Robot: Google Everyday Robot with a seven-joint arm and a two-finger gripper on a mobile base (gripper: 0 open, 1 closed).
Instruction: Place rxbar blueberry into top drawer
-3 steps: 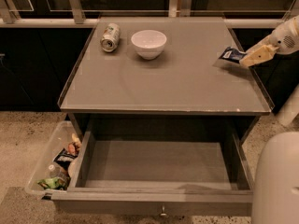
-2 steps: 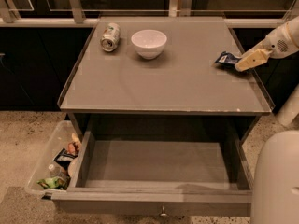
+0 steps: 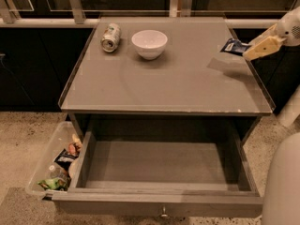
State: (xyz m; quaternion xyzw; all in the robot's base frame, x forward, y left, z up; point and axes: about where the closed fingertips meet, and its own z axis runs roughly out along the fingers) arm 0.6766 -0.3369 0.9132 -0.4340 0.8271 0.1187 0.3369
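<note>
The rxbar blueberry (image 3: 232, 46), a small dark blue wrapper with white patches, hangs at the far right of the grey tabletop (image 3: 164, 81), lifted a little above it, with its shadow on the surface beneath. My gripper (image 3: 244, 52) reaches in from the right edge of the camera view with its cream fingers shut on the bar's right end. The top drawer (image 3: 159, 165) stands pulled out below the tabletop's front edge. Its grey bottom is bare and a small metal knob (image 3: 163, 214) sits on its front panel.
A silver-green soda can (image 3: 110, 37) lies on its side at the back left of the tabletop, with a white bowl (image 3: 149, 43) beside it. A clear plastic bin of snacks (image 3: 52, 168) sits on the floor left of the drawer. My white body (image 3: 282, 186) fills the lower right corner.
The gripper has risen and shifted slightly to the right with the bar in it, so the bar has left the tabletop. Can, bowl and drawer have not moved.
</note>
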